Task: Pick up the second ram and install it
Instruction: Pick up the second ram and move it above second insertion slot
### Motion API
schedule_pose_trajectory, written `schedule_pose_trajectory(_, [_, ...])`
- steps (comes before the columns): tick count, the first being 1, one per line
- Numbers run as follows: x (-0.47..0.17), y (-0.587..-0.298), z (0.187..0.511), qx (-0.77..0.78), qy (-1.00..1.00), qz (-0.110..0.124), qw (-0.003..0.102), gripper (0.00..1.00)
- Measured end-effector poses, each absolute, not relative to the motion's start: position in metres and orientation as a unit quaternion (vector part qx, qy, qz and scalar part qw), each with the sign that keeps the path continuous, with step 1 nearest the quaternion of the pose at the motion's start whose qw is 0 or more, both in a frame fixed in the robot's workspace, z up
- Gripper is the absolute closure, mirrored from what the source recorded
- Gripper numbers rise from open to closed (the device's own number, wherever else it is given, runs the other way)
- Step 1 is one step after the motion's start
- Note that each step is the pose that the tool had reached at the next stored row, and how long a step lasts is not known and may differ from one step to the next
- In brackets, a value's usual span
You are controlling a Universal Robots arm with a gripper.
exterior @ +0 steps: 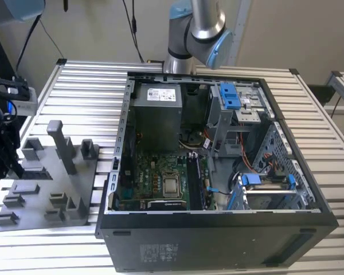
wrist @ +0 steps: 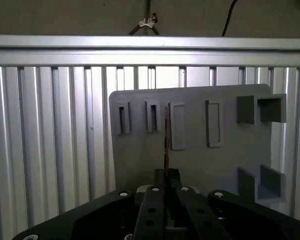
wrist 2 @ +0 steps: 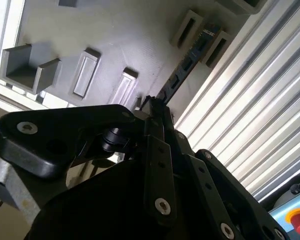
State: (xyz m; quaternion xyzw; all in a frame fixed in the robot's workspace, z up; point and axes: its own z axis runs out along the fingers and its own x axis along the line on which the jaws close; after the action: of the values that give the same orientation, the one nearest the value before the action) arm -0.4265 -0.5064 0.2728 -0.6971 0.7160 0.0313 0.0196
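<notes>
**Pincer** (wrist: 166,174): I am clamping it shut on the ram (wrist 2: 183,69). My fingers are pressing both flat faces of the near end and are holding nothing else.

**Ram:** It is standing edge-on over the plate (wrist: 140,165), reaching from my fingertips toward the plate's narrow slots (wrist: 151,117). I cannot tell whether its far end is sitting in a slot or hanging just clear of the plate.

**Step:** By my judgement I am working the pick-up, and the install is not yet begun. The case (exterior: 218,235) is lying open just beside the plate, on the side away from my pincer.

**Next move, as I judge it:** It is calling for a square, untwisted hold, a straight draw away from the plate, and no sideways drag.

**Edges:** Slot walls are crowding the stick on the plate. A post (exterior: 62,150) is rising from the plate between my pincer and the case, and the case wall is standing higher than the plate.

**Room:** The open way is lying upward from the plate. The table (exterior: 80,91) is spreading wide around the plate.
</notes>
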Motion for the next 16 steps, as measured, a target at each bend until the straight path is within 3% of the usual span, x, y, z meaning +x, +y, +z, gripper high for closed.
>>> schedule_pose_trajectory(16, [-0.426,-0.506,0.307,-0.697,0.716,0.031,0.020,0.86])
